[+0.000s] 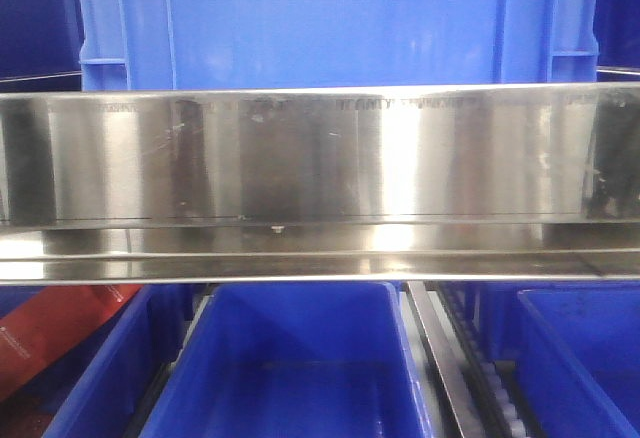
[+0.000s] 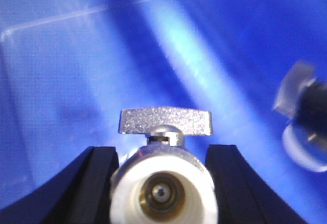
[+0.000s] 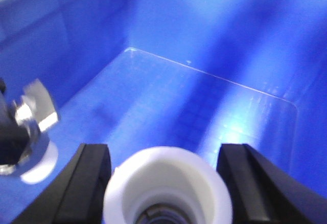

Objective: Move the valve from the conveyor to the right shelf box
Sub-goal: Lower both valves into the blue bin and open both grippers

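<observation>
Chrome valve [image 2: 162, 183] pointing white end at camera, winged handle [image 2: 165, 120] standing up, left gripper [image 2: 163, 150] clamping it lengthwise, right gripper [image 3: 166, 148] clamping second valve [image 3: 167, 188]

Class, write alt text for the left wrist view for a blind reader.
The left end effector grips a valve with a white end and silver handle, over the inside of a blue box. A second valve shows blurred at the right edge.

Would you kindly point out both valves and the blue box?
Left arm's valve [image 2: 165, 120], left wrist view, silver handle.
Right arm's valve [image 3: 166, 160], right wrist view, white rim.
Blue box [image 3: 204, 106], right wrist view, floor.
</observation>
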`<move>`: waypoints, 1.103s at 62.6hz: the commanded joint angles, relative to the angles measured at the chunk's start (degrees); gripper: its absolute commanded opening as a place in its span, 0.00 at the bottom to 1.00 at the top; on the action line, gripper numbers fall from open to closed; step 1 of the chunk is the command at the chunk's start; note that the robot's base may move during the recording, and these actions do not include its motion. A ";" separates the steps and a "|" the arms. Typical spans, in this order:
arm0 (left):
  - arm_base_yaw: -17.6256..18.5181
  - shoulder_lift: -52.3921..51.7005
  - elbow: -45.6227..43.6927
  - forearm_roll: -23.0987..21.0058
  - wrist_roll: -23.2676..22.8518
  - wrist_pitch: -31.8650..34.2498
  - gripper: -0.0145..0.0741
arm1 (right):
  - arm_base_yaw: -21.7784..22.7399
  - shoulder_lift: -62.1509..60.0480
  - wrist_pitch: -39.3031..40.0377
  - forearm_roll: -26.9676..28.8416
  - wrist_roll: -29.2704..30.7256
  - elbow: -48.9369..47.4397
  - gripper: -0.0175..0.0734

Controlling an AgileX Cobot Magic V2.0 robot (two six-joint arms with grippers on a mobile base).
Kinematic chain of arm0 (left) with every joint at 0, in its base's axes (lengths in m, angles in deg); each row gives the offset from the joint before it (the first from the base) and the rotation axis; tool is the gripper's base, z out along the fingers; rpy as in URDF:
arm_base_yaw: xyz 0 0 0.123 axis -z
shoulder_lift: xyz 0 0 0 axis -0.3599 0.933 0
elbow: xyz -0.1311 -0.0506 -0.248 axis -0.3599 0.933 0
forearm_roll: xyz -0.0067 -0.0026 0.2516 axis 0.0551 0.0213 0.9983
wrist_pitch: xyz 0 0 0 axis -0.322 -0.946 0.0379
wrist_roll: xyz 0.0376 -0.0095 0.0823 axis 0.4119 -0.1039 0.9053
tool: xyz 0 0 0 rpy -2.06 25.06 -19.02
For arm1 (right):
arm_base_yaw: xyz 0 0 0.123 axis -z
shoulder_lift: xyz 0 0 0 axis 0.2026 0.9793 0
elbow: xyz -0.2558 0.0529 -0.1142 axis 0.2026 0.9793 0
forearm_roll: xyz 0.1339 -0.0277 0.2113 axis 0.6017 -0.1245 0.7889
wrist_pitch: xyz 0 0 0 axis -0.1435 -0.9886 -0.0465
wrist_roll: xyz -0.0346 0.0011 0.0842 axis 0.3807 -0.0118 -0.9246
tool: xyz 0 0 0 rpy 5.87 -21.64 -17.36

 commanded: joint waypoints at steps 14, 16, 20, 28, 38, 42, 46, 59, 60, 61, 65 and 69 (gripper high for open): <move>0.31 0.18 -0.88 -0.20 -0.36 0.97 0.52 | 0.21 -0.92 2.78 -0.24 0.01 -1.36 0.56; 0.31 0.18 -0.88 -0.20 -0.36 0.97 0.54 | 0.21 -0.92 2.61 -0.24 0.01 -1.36 0.57; 0.31 0.18 -0.88 -0.20 -0.36 0.97 0.57 | 0.21 -0.92 2.05 -0.24 0.01 -1.36 0.59; 0.31 0.18 -0.88 -0.20 -0.36 0.97 0.61 | 0.21 -0.92 1.37 -0.24 0.01 -1.36 0.61; 0.31 0.03 -0.88 -0.20 -0.36 0.97 0.59 | 0.21 -1.42 1.27 -0.24 0.01 -1.45 0.58; 0.31 -0.35 -0.88 -0.20 -0.36 0.86 0.54 | 0.21 -1.83 0.83 -0.24 0.01 -1.95 0.51; 0.31 -0.98 -0.88 -0.20 -0.36 0.82 0.45 | 0.21 -2.54 0.40 -0.24 0.01 -2.35 0.42; 0.31 -1.57 -0.88 -0.20 -0.36 1.12 0.04 | 0.21 -3.78 0.40 -0.24 0.01 -2.59 0.06; 0.31 -1.57 -0.88 -0.20 -0.36 1.12 0.04 | 0.21 -3.78 0.40 -0.39 0.01 -2.59 0.04; 0.31 -1.57 -0.88 -0.09 -0.36 1.12 0.04 | 0.21 -3.78 0.40 -0.54 0.01 -2.59 0.02; 0.31 -1.57 -0.99 -0.10 -0.36 1.43 0.04 | 0.70 -4.15 0.14 -0.53 0.01 -2.59 0.01; 0.06 -1.77 -1.90 -0.10 -0.36 0.20 0.04 | 1.53 -4.72 -1.45 -0.53 0.01 -2.59 0.01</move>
